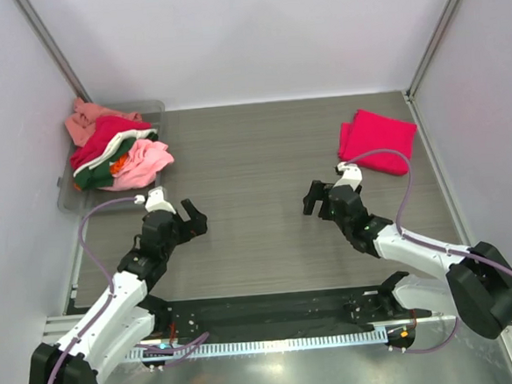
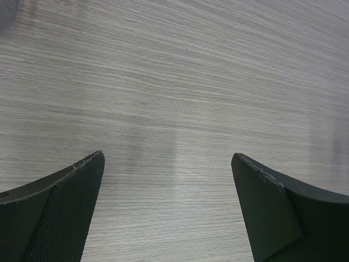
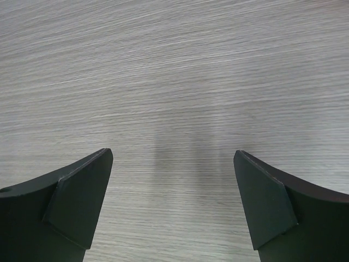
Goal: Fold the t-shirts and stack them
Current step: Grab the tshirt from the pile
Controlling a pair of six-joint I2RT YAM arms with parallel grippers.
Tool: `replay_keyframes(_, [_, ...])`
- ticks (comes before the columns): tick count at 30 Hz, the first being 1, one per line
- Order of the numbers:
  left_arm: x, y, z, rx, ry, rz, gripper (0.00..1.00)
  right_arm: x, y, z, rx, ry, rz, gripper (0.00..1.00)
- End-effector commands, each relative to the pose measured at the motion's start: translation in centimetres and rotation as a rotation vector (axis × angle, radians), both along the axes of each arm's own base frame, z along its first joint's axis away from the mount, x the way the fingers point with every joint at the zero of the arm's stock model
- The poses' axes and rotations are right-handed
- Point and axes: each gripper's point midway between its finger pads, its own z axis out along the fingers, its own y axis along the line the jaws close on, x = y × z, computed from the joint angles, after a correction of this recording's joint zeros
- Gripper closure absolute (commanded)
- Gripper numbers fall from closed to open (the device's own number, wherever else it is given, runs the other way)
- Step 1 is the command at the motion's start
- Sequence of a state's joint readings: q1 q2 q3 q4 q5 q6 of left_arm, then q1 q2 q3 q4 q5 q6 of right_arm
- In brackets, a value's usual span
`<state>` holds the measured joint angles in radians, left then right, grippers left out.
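Both the left claw [image 1: 194, 220] and the right claw [image 1: 318, 200] are hovering spread wide and empty over the table [image 1: 254, 170]. A folded crimson-pink t-shirt [image 1: 377, 141] is lying beyond the right claw. I'd say the next fetch is starting, calling for the left claw to reach the crumpled t-shirts [image 1: 117, 153] in the tray [image 1: 70, 200] beyond it.

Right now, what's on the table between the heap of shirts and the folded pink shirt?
Nothing. The top view shows only bare table between the heap of shirts on the left and the folded pink shirt on the right.
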<state>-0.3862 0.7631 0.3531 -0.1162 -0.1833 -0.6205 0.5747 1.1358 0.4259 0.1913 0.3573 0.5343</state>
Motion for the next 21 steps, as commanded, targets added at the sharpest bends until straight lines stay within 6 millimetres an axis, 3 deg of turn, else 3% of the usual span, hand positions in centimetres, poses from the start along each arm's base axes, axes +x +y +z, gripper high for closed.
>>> replay_keyframes(1, [1.2, 0.6, 2.4, -0.014, -0.043, 0.074, 0.0, 0.5, -1.5, 1.5, 0.003, -0.033, -0.104, 0.02])
replay_keyframes(2, [1.7, 0.6, 3.8, -0.033, -0.059, 0.096, 0.0, 0.3, -1.5, 1.3, 0.002, -0.013, -0.106, 0.04])
replay_keyframes(4, [2.1, 0.9, 3.9, -0.069, -0.019, 0.154, 0.02, -0.3, -1.5, 0.9, -0.021, 0.036, -0.091, 0.08])
replay_keyframes(7, [3.8, 1.9, 6.1, -0.12, -0.003, 0.237, 0.09, -0.8, -1.8, 0.4, -0.038, 0.055, -0.083, 0.11])
replay_keyframes(8, [4.6, 3.5, 6.7, -0.142, -0.004, 0.309, 0.09, -0.9, -1.9, 0.4, -0.038, 0.051, -0.088, 0.11])
replay_keyframes(9, [5.6, 4.2, 8.8, -0.167, -0.036, 0.341, 0.11, -1.2, -2.0, 0.0, -0.033, 0.06, -0.086, 0.12])
replay_keyframes(11, [7.0, 5.6, 9.9, -0.189, -0.04, 0.394, 0.14, -1.5, -1.2, 0.3, -0.003, 0.047, -0.033, 0.14])
replay_keyframes(12, [8.1, 7.3, 12.5, -0.208, -0.082, 0.453, 0.17, -2.0, -1.1, -0.4, 0.001, 0.053, -0.016, 0.15])
replay_keyframes(15, [10.2, 10.4, 13.4, -0.177, -0.061, 0.574, 0.25, -2.3, -0.5, 0.3, 0.027, 0.026, 0.027, 0.18])
replay_keyframes(16, [11.4, 11.1, 15.7, -0.186, -0.102, 0.597, 0.26, -2.3, -0.4, 0.4, 0.037, 0.016, 0.033, 0.19])
replay_keyframes(18, [13.1, 12.5, 15.2, -0.171, -0.075, 0.658, 0.31, -2.6, -0.2, 0.5, 0.051, 0.005, 0.05, 0.2])
replay_keyframes(19, [14.0, 14.2, 17.0, -0.181, -0.114, 0.71, 0.33, -2.7, -0.1, 0.5, 0.053, 0.004, 0.058, 0.2])
replay_keyframes(21, [15.6, 15.8, 16.0, -0.166, -0.091, 0.775, 0.4, -2.7, -0.2, 0.6, 0.052, 0.001, 0.059, 0.21])
